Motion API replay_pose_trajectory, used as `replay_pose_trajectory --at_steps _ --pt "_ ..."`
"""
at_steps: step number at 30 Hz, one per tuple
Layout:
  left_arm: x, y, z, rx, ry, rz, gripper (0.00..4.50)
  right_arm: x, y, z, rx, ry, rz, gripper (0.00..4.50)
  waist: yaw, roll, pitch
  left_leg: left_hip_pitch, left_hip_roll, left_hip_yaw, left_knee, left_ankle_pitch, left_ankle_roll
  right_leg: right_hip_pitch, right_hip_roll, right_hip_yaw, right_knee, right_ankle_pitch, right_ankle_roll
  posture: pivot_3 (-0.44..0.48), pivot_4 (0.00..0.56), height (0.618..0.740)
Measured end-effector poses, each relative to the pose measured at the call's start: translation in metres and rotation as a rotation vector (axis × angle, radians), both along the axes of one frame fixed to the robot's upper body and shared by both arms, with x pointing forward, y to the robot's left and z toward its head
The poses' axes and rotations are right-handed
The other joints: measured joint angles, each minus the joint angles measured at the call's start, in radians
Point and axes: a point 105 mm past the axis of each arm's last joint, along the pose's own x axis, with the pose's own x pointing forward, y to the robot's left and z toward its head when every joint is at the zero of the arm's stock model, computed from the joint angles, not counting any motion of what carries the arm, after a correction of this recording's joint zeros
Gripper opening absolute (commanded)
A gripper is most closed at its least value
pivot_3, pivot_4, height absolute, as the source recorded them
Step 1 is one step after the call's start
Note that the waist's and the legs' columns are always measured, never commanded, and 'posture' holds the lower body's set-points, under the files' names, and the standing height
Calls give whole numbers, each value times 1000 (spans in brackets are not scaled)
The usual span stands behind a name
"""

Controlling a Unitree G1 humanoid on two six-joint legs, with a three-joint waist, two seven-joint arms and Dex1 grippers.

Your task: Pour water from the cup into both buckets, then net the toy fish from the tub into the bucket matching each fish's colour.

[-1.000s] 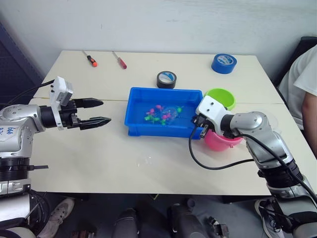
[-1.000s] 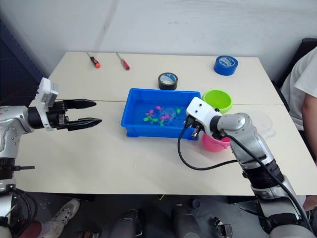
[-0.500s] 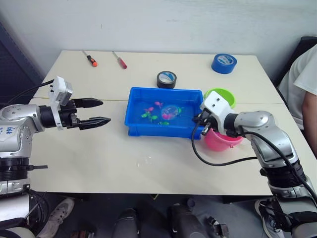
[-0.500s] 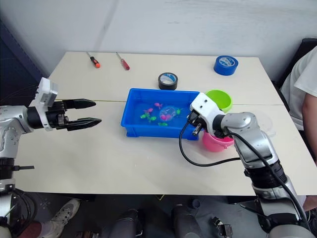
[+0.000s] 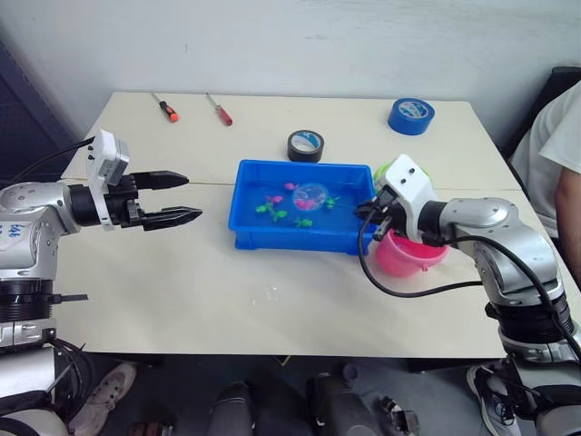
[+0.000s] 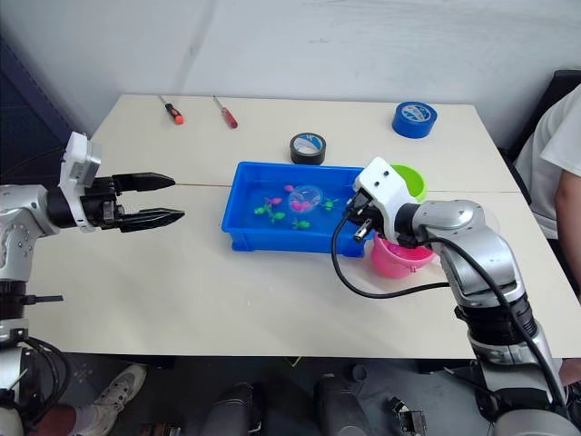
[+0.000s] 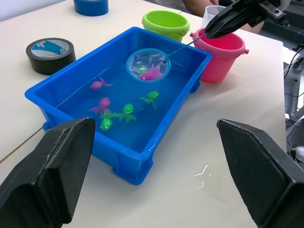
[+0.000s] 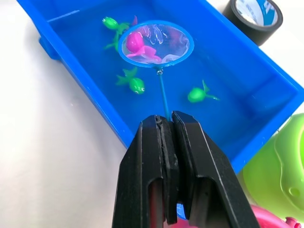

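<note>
The blue tub (image 5: 272, 238) sits mid-table with water and several green and pink toy fish (image 7: 127, 109) in it. My right gripper (image 8: 166, 121) is shut on the thin handle of the net (image 5: 310, 193). The net's blue hoop hangs over the tub's middle with a pink fish (image 8: 137, 45) in it. The pink bucket (image 5: 408, 254) stands just under my right wrist, and the lime green bucket (image 6: 408, 180) is behind it. The clear cup (image 7: 208, 13) is partly hidden behind that gripper. My left gripper (image 5: 192, 196) hovers open to the left of the tub.
A black tape roll (image 5: 306, 145) lies behind the tub and a blue tape roll (image 5: 410, 115) at the far right. Two screwdrivers (image 5: 165, 109) lie at the far left. A person (image 5: 563, 154) sits at the right edge. Water drops (image 5: 270, 292) dot the table in front of the tub.
The right gripper has risen, keeping the net hoop near the tub's middle. The left gripper has risen slightly.
</note>
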Motion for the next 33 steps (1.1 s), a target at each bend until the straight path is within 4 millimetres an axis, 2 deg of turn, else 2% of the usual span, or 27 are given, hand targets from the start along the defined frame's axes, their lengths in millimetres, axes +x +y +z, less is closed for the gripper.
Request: replay_pose_trajectory --at_steps 3,7,10,14,19,23,27,33 --pt "5 -8 3 -12 -15 -39 4470 -5 -13 11 19 -19 -25 0 4 0 0 0 -1 0 0 0 0 0 0 -1 0 0 0 0 150 734" --pt "17 -28 13 -31 -55 -127 4470 -24 -60 39 31 -78 -130 0 18 0 0 -1 -2 0 0 -2 3 1 -1 -2 -3 0 0 0 150 734" --pt "20 -33 14 -34 -60 -146 4470 -32 -70 45 31 -85 -161 0 20 0 0 -1 -2 0 0 -2 3 1 -1 -2 -3 0 0 0 150 734" --pt "30 -47 15 -45 -60 -195 4470 -58 -99 55 15 -105 -269 0 20 0 0 -1 -1 0 -1 -2 3 1 1 -1 -4 0 0 0 150 734" --pt "41 -58 11 -48 -44 -233 4470 -91 -124 35 -16 -30 -398 0 11 0 0 -1 -1 0 -1 -1 2 1 1 2 -3 0 0 0 150 734" --pt "46 -64 10 -48 -37 -257 4470 -108 -131 24 -58 -1 -444 0 5 0 0 0 -1 2 -1 -1 2 2 2 1 -5 1 2 0 150 734" --pt "51 -76 8 -54 -28 -292 4470 -116 -137 5 -181 9 -491 0 5 0 0 -1 -1 1 -1 -1 3 3 2 1 -6 1 3 0 150 734" --pt "56 -85 5 -54 -19 -313 4470 -117 -136 -9 -402 -74 -462 0 5 0 0 -1 -1 1 -1 -1 2 3 3 1 -8 2 4 0 150 734"
